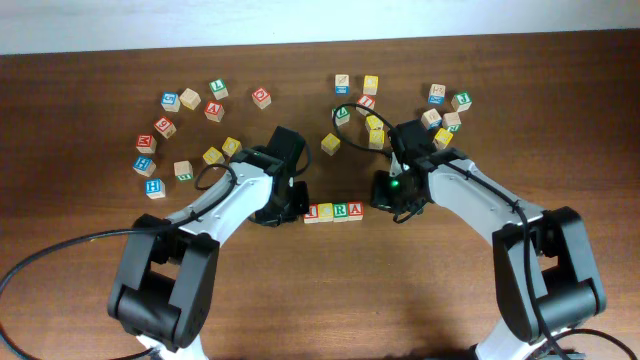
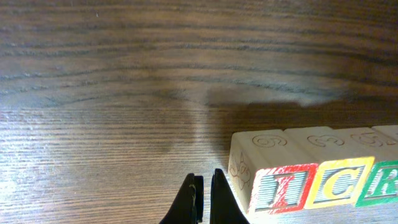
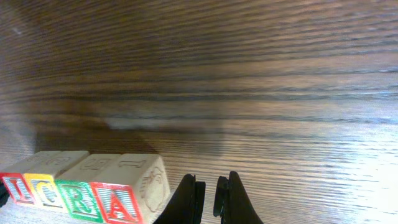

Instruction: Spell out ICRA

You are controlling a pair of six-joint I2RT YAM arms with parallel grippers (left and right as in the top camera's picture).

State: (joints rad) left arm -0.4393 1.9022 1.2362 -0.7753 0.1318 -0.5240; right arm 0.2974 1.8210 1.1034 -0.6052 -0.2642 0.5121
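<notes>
Wooden blocks (image 1: 333, 211) in row spell ICRA | left jaws closed, empty | right jaws closed, empty

Reaches in from the near edge with left arm (image 1: 215, 205) and right arm (image 1: 480, 195), both bent at the elbow and angled toward the middle, wrists low. Holds left fingers (image 2: 221, 202) pressed shut and empty; holds right fingers (image 3: 186, 202) shut too, a thin slit between them.

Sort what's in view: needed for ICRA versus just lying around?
Job: I block, C block, R block, A block, in one row; left gripper and right gripper, both shut, beside its ends.
Lying about: spare blocks upper left; spare blocks upper right.
</notes>
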